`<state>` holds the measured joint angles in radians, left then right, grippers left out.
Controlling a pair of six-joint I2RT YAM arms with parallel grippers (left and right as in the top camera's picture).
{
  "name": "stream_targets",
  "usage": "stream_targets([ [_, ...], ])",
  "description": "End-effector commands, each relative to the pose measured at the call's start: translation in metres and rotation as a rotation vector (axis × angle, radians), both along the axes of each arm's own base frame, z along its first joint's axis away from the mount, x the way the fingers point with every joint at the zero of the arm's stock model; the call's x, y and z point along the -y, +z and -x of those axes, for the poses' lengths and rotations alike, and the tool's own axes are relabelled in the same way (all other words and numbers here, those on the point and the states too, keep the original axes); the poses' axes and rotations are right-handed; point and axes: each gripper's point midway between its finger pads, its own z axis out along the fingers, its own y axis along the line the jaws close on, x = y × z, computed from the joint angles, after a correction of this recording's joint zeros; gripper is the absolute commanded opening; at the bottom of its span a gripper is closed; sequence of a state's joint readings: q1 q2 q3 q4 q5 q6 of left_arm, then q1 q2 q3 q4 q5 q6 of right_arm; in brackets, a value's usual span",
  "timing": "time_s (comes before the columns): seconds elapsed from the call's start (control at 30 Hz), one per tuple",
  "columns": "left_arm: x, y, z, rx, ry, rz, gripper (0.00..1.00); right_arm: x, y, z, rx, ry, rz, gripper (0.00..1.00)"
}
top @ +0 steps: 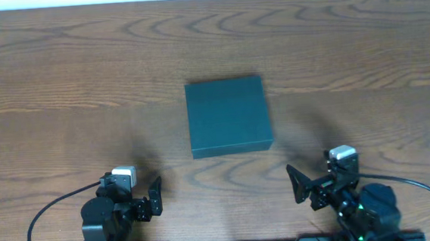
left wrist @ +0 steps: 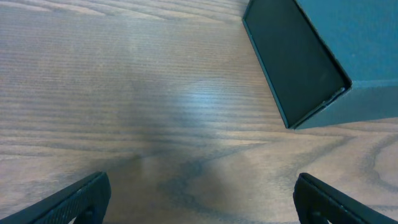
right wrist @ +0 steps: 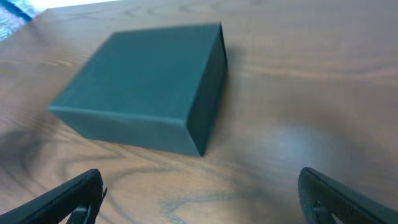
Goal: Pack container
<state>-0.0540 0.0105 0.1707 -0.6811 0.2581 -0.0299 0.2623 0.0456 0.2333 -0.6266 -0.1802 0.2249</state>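
My left hand [top: 156, 197] and right hand [top: 299, 184] gape wide; the container [top: 227, 116] lies ahead, midway between them

Shows as a brown wood-grain tabletop [top: 61, 86], grain running side to side, with a pale strip along the far edge. Carries one container [top: 227, 116] near the middle: dark green, matte, roughly square, lying flat, sides almost parallel to the tabletop's edges. Catches a soft sheen and faint shadows toward the front edge.
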Motion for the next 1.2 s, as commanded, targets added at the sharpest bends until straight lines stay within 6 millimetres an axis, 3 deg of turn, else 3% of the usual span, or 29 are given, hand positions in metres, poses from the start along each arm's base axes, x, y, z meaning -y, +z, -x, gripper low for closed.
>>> stream_targets([
  [0.0, -0.002, -0.0015, -0.0002, -0.003, 0.016, 0.006, 0.95, 0.0002, -0.0153, -0.0026, -0.03, -0.035, -0.052, 0.99],
  [0.07, -0.002, -0.0014, -0.0002, -0.003, 0.016, 0.006, 0.95, -0.0001, -0.0222, -0.0031, -0.043, -0.042, -0.065, 0.99],
  [1.17, -0.002, -0.0014, -0.0002, -0.003, 0.016, 0.006, 0.95, 0.0005, -0.0211, -0.0035, -0.037, -0.042, -0.058, 0.99],
])
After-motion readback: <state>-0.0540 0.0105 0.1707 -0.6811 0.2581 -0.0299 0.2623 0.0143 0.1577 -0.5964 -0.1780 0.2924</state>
